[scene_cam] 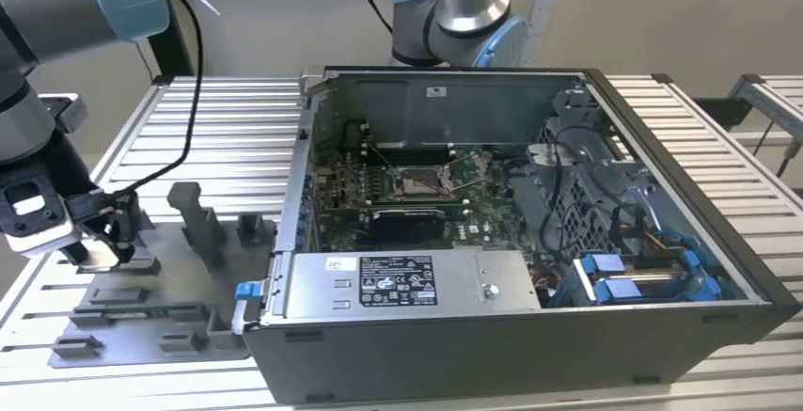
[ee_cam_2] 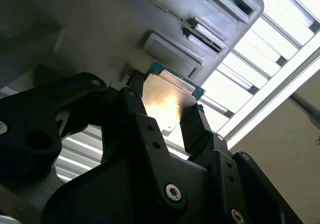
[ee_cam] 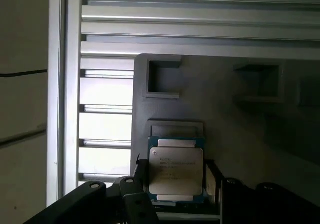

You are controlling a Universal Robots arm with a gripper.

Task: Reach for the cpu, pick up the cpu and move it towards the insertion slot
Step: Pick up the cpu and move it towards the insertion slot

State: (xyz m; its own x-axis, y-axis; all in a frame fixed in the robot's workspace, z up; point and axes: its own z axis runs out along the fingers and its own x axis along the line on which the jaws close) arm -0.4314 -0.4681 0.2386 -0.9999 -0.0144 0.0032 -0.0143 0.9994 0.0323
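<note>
The cpu, a thin square chip with a silvery top and a green rim, sits between my gripper's two black fingers in both wrist views. My gripper is shut on the cpu, one finger on each of two opposite edges. In the exterior view my gripper is low over the grey fixture plate on the exterior view's left. I cannot tell whether the chip touches the plate. The insertion slot, a shiny square frame on the green board, lies inside the open computer case.
Grey upright fixture blocks stand between my gripper and the case wall. The case's power supply and blue-clipped cables fill its near side. A second arm's base stands behind the case. The table top is ribbed metal.
</note>
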